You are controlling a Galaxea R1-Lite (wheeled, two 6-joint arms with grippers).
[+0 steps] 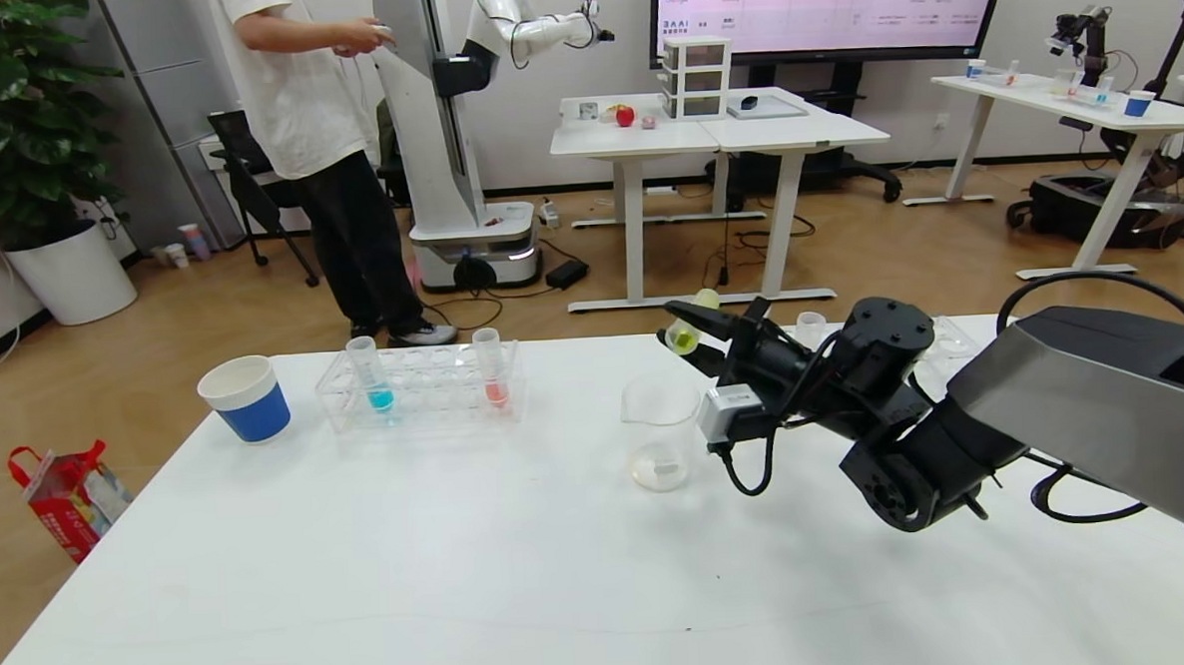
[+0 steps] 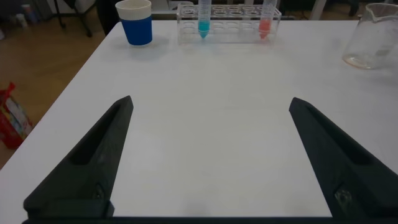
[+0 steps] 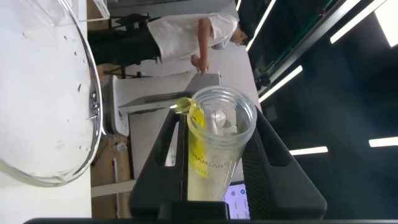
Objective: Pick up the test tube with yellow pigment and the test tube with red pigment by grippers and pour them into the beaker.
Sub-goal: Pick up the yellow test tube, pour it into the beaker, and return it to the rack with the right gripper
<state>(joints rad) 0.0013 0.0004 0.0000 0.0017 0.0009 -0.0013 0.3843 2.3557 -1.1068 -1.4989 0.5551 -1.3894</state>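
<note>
My right gripper is shut on the test tube with yellow pigment and holds it tilted just above the far right rim of the beaker. In the right wrist view the tube sits between both fingers, and yellow liquid runs along its wall to a drop at the flared rim. The beaker's rim lies beside it. The test tube with red pigment stands upright in a clear rack; it also shows in the left wrist view. My left gripper is open and empty over bare table.
A tube with blue liquid stands in the same rack. A blue-and-white paper cup stands left of the rack. Another clear tube stands behind my right gripper. A person and another robot are beyond the table.
</note>
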